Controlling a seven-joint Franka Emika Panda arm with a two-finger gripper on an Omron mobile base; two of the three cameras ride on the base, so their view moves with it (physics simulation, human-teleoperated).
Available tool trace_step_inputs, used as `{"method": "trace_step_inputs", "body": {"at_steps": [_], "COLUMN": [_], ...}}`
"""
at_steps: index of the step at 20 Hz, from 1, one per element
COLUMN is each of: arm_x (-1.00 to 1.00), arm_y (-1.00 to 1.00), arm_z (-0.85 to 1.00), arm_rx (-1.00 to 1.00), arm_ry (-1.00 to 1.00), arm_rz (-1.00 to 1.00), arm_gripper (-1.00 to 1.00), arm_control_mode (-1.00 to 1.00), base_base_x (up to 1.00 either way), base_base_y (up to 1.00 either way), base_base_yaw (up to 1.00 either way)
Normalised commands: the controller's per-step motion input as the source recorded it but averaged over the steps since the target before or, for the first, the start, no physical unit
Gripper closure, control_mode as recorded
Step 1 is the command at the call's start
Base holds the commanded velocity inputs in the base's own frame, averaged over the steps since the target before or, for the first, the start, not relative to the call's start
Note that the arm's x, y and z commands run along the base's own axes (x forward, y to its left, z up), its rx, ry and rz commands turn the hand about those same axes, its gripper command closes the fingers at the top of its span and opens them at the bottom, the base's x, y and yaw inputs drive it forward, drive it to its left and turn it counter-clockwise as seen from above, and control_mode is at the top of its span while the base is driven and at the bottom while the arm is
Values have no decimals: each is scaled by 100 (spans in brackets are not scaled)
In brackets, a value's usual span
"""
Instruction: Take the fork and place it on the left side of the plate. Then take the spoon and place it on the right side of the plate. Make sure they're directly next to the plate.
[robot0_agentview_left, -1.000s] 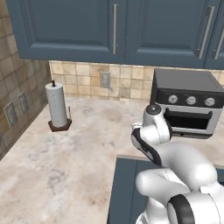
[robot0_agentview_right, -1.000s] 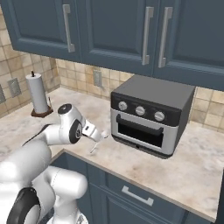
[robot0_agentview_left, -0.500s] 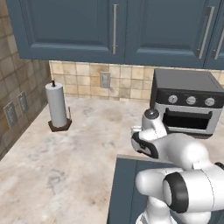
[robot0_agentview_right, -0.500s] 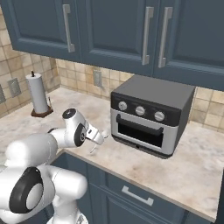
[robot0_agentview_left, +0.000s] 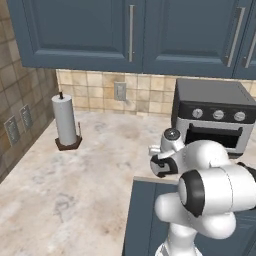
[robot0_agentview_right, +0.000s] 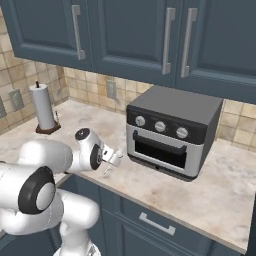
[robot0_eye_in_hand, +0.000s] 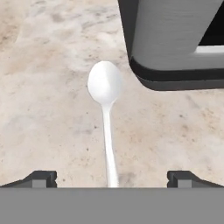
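The arm reaches forward and low, its hand (robot0_eye_in_hand: 112, 177) spread wide and holding nothing, one dark fingertip (robot0_eye_in_hand: 41, 178) on each side of the spoon (robot0_eye_in_hand: 105, 105). The slim white spoon lies flat on the mottled beige stone countertop (robot0_eye_in_hand: 43, 100), its oval bowl near the toaster oven (robot0_eye_in_hand: 175, 43), a boxy grey and black metal case.

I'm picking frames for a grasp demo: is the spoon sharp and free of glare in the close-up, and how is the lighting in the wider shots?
Hand view: the slim white spoon is crisp, evenly lit, without glare, faint shadow beneath. Both base views: flat, soft rendered light; the silver toaster oven shows no harsh reflections.
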Motion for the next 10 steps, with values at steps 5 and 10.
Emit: {"method": "trace_step_inputs", "body": {"at_steps": [5,10], "arm_x": [25,29], "arm_y": [-8,-3], "arm_z": [-32,-28], "arm_rx": [0,0], "arm_ry": [0,0], "arm_rz": [0,0], "arm_gripper": [-100,-100], "arm_control_mode": [-100,-100], "base_base_x": [0,0], "base_base_y": [0,0], "base_base_yaw": [0,0]}}
